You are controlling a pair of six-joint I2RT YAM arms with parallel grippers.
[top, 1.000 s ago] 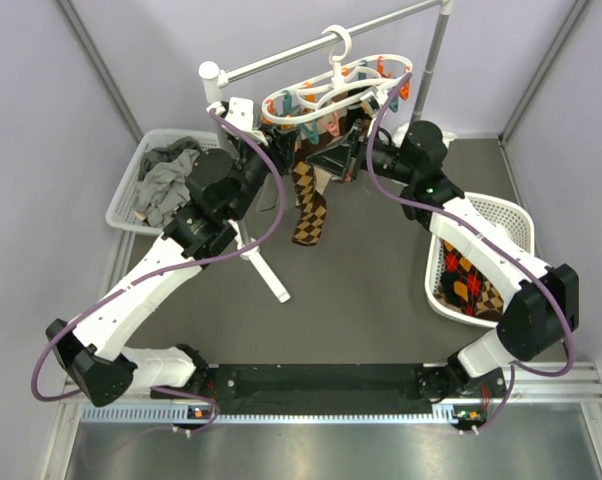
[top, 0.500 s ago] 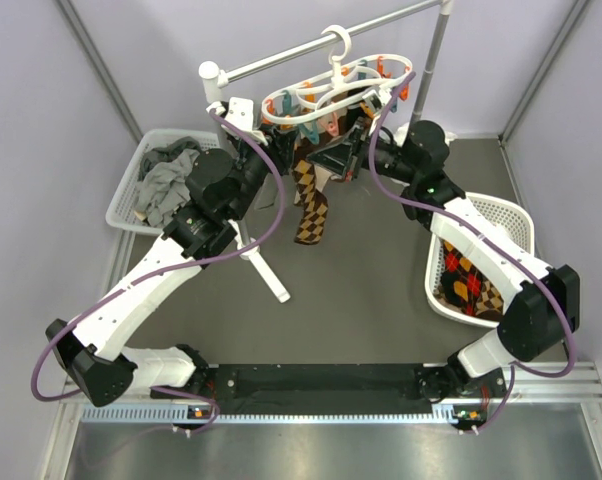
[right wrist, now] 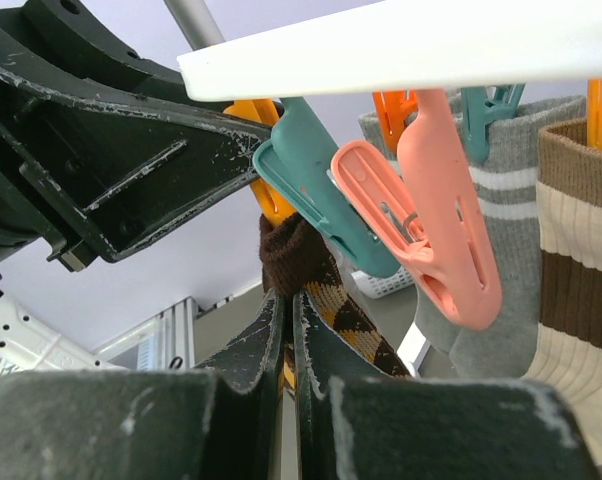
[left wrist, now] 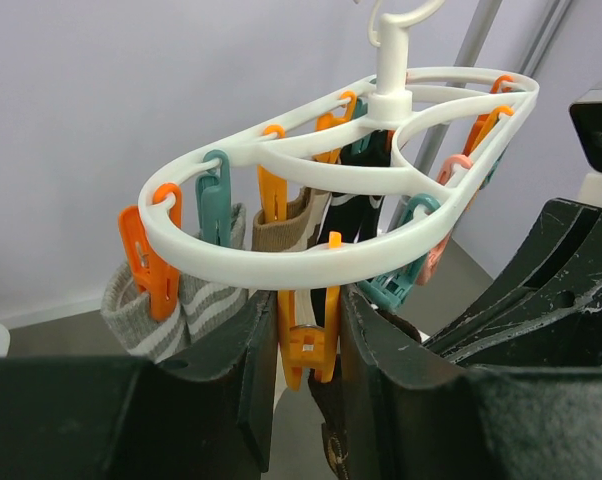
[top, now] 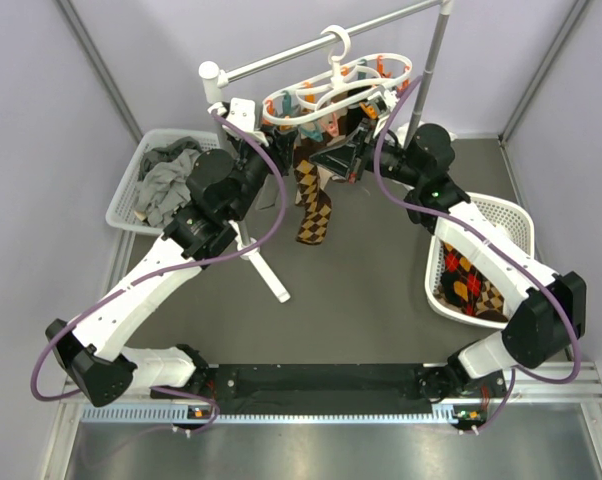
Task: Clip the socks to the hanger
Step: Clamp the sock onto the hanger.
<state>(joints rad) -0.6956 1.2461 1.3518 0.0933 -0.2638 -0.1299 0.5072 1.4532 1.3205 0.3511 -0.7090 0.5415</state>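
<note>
The white oval hanger hangs by its hook from the rail. In the left wrist view its ring sits just above my left gripper, whose fingers press both sides of an orange clip. My right gripper is shut on the brown cuff of an argyle sock and holds it up against that clip's lower end. The sock dangles below the hanger. My right gripper reaches in from the right, and the left arm comes from the left.
A grey striped sock and a brown-and-cream striped sock hang from other clips. A left basket holds grey socks. A right basket holds argyle socks. The rail stand's foot crosses the table.
My right gripper has risen slightly towards the hanger, lifting the sock's cuff with it. The left arm has stayed put.
</note>
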